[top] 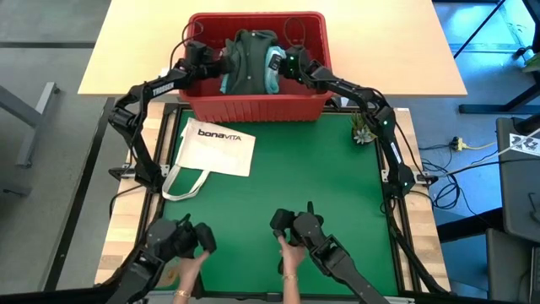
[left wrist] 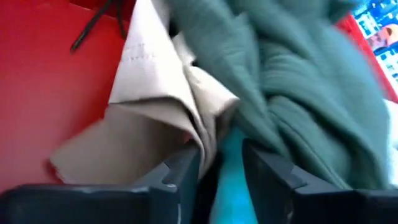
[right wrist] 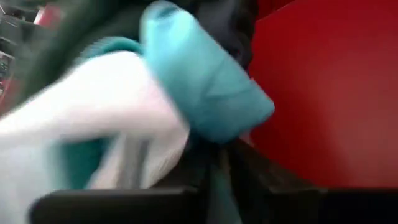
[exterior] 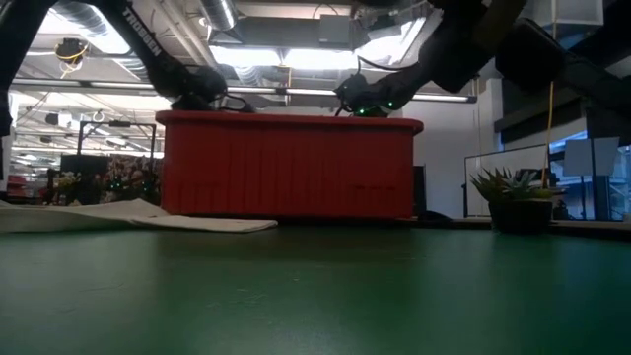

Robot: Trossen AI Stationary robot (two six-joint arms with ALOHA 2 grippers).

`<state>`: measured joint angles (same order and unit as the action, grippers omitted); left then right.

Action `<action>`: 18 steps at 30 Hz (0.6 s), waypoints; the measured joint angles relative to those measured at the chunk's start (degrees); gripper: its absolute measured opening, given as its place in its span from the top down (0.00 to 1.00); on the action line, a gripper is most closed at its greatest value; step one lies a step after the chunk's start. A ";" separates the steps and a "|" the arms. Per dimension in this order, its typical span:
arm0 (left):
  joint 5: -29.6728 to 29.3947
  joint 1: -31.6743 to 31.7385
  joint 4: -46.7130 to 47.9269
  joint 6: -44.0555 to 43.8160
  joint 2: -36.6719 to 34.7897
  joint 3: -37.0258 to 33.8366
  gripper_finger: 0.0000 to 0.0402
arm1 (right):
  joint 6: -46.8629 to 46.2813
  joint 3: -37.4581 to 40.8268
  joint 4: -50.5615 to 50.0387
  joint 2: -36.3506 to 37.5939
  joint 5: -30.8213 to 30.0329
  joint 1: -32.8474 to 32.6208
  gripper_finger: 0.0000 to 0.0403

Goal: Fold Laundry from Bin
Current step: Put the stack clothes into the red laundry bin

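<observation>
both pincers are down in the red bin [top: 253, 108] at the counter's far edge. the left pincer [left wrist: 221, 163] stands partly open astride turquoise cloth [left wrist: 231, 180]; whether the right pincer [right wrist: 214, 163] grips anything i cannot tell. lifting now could drag the tangled laundry [top: 251, 59] out together.

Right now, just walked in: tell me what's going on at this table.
Both arms are reaching into the red bin at the far end of the table. The left end effector and right end effector are at the pile of laundry from either side. Nothing has been lifted out onto the green mat yet.
</observation>
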<state>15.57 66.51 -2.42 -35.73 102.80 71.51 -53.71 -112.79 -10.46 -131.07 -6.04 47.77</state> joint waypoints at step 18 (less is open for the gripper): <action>5.32 4.94 -8.32 -0.76 -0.58 -0.01 0.65 | 0.21 0.00 -2.57 0.12 4.09 3.15 0.50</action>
<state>20.90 71.45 -10.74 -36.49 102.22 71.50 -53.50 -112.79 -13.03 -130.94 -1.96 50.92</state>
